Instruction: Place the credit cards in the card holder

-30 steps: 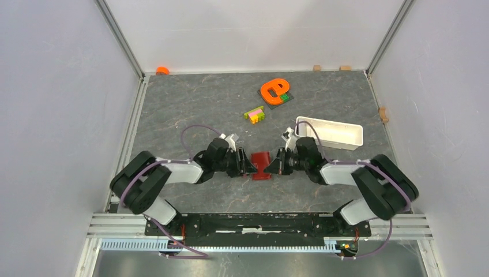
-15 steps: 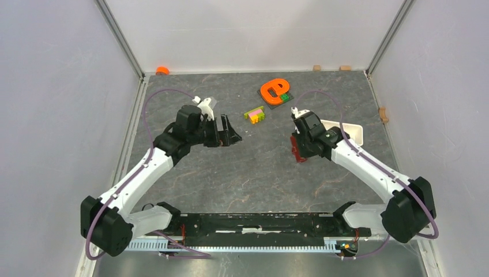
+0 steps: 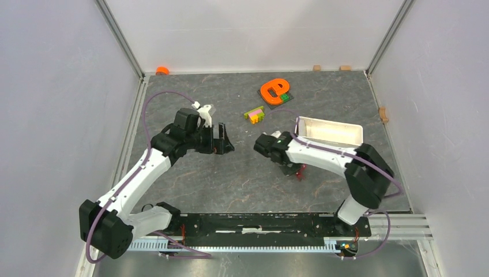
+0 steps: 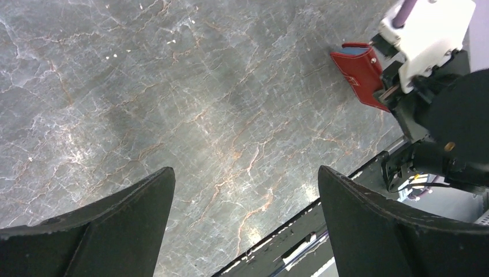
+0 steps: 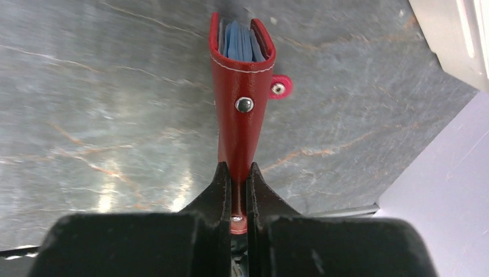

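The card holder (image 5: 242,86) is a dark-red wallet with a snap tab and light-blue inside. It hangs edge-on above the table with my right gripper (image 5: 238,173) shut on its lower end. From above only a red sliver of the card holder (image 3: 299,171) shows under the right gripper (image 3: 291,167), right of centre. My left gripper (image 4: 245,179) stands wide open over bare table with nothing between its fingers (image 4: 132,219). In the top view the left gripper (image 3: 224,142) is left of centre, well apart from the wallet (image 4: 360,72). The credit cards are hidden.
A white oblong tray (image 3: 328,131) stands just behind the right arm. Multicoloured toy bricks (image 3: 254,114) and an orange letter shape on a dark plate (image 3: 274,90) lie farther back. A small orange cap (image 3: 162,70) sits in the back left corner. Walls enclose three sides.
The left gripper has let go of the wallet, opened wide and swung back and to the left. The right gripper has carried the wallet away from the centre front, then turned it.
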Robot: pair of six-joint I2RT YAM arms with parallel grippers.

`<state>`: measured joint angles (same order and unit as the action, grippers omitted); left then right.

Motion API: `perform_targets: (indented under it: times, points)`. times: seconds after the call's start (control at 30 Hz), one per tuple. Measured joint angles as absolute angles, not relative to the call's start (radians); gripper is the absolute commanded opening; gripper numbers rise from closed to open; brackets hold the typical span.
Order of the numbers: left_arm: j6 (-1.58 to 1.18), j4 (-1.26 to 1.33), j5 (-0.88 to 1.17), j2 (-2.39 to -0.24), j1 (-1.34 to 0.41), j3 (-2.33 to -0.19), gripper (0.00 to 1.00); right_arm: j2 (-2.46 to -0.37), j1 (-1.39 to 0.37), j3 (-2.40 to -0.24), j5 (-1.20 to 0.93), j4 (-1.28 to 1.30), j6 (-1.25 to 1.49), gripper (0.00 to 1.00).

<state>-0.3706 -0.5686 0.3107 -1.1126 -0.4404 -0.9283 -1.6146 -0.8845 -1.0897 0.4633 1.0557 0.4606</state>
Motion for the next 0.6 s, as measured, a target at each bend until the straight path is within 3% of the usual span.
perform_targets:
  times: [0.03, 0.1, 0.17, 0.4, 0.6]
  points:
    - [-0.369, -0.570, 0.310, -1.113, -0.440, -0.925, 1.00, -1.642, -0.903, -1.108, 0.466, 1.056, 0.472, 0.19]
    - [-0.368, -0.571, 0.306, -1.113, -0.437, -0.916, 1.00, -1.691, -0.941, -1.145, 0.467, 1.048, 0.493, 0.46]
    - [-0.368, -0.572, 0.303, -1.112, -0.433, -0.909, 1.00, -1.734, -0.979, -1.176, 0.456, 1.028, 0.509, 0.59]
    - [-0.374, -0.574, 0.262, -1.056, -0.427, -0.871, 1.00, -1.752, -1.041, -1.237, 0.387, 0.972, 0.517, 0.71]
    - [-0.458, -0.513, 0.238, -0.939, -0.429, -0.759, 0.91, -1.589, -1.015, -1.224, 0.313, 0.897, 0.469, 0.69]
